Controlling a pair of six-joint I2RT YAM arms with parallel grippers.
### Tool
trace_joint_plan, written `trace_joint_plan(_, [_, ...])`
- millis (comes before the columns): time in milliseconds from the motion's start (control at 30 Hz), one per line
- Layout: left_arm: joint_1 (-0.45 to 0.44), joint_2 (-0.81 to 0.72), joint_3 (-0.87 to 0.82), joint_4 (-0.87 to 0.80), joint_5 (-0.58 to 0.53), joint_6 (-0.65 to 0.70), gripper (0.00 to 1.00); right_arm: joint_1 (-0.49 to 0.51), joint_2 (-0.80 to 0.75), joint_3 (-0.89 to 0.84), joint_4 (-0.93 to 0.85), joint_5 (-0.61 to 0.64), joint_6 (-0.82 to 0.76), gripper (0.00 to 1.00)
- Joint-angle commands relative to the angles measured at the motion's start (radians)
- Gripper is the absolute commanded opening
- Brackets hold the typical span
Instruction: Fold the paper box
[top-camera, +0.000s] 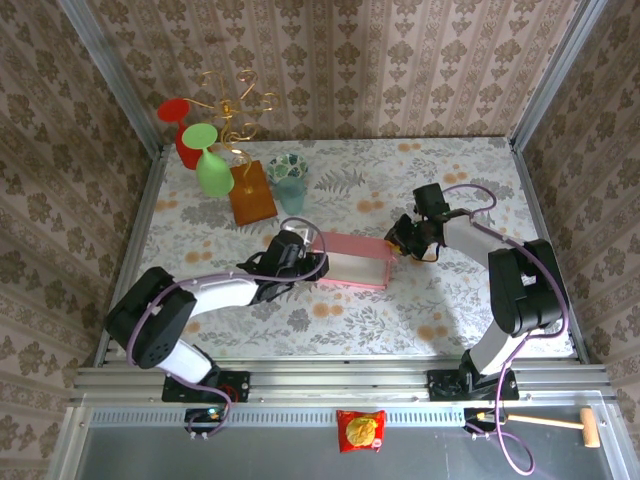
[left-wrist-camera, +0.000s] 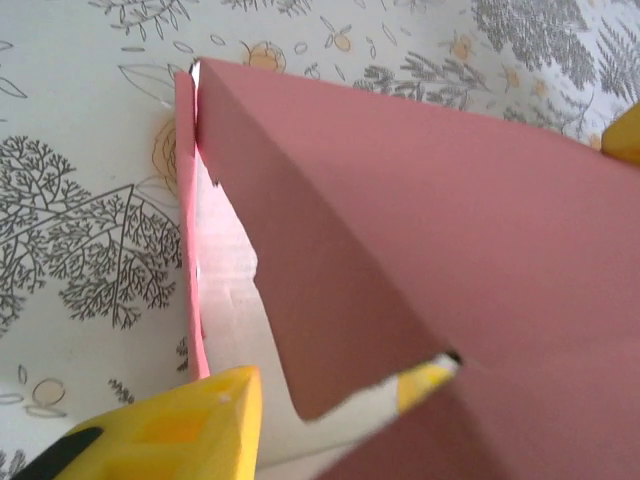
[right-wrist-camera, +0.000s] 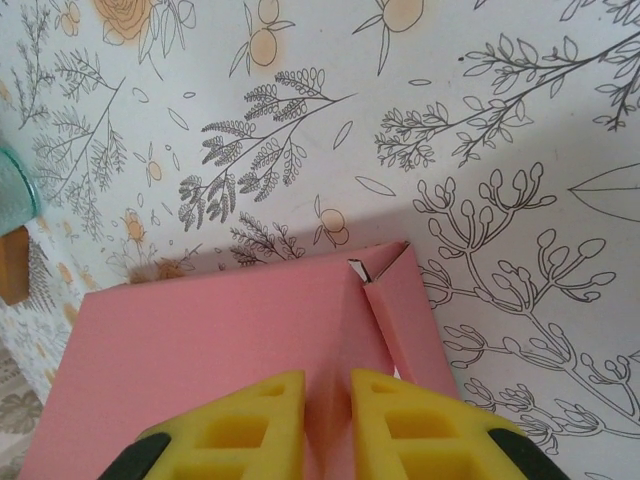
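The pink paper box (top-camera: 352, 260) lies in the middle of the floral table, partly folded, with a white inside. My left gripper (top-camera: 305, 262) is at its left end. In the left wrist view its yellow fingers (left-wrist-camera: 170, 430) stand apart, open, and a pink flap (left-wrist-camera: 400, 230) of the paper box hides most of the far fingertip. White card shows between them. My right gripper (top-camera: 397, 240) is at the box's right end. There, in the right wrist view, the right gripper (right-wrist-camera: 328, 385) is closing on a raised pink crease of the paper box (right-wrist-camera: 200, 340).
An orange-brown block (top-camera: 252, 192), a teal cup (top-camera: 290, 190), a green goblet (top-camera: 212, 170) and a red goblet (top-camera: 180, 125) stand at the back left by a gold wire stand (top-camera: 235, 100). Wallpapered walls close in three sides. A red packet (top-camera: 360, 430) and a mallet (top-camera: 560, 422) lie below the table's near edge.
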Motion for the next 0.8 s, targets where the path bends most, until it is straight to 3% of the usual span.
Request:
trace_joint_plan(0, [-0.004, -0.060, -0.012, -0.048, 0.033, -0.041, 0.46, 0.015, -0.024, -0.002, -0.056, 0.050, -0.042, 0.18])
trace_joint_plan(333, [0.001, -0.227, -0.043, -0.185, 0.074, -0.131, 0.54, 0.025, -0.023, 0.005, -0.065, 0.066, -0.047, 0.16])
trace_joint_plan(500, [0.013, -0.348, -0.022, -0.432, 0.066, -0.217, 0.53, 0.029, -0.021, 0.008, -0.066, 0.071, -0.054, 0.15])
trace_joint_plan(700, [0.084, -0.544, 0.043, -0.667, 0.014, -0.298, 0.56, 0.035, -0.019, 0.010, -0.067, 0.082, -0.074, 0.15])
trace_joint_plan(733, [0.109, -0.552, 0.058, -0.678, 0.026, -0.301, 0.66, 0.039, -0.017, 0.012, -0.068, 0.083, -0.078, 0.14])
trace_joint_plan(767, [0.138, -0.552, 0.072, -0.687, 0.049, -0.303, 0.66, 0.040, -0.017, 0.015, -0.067, 0.086, -0.084, 0.15])
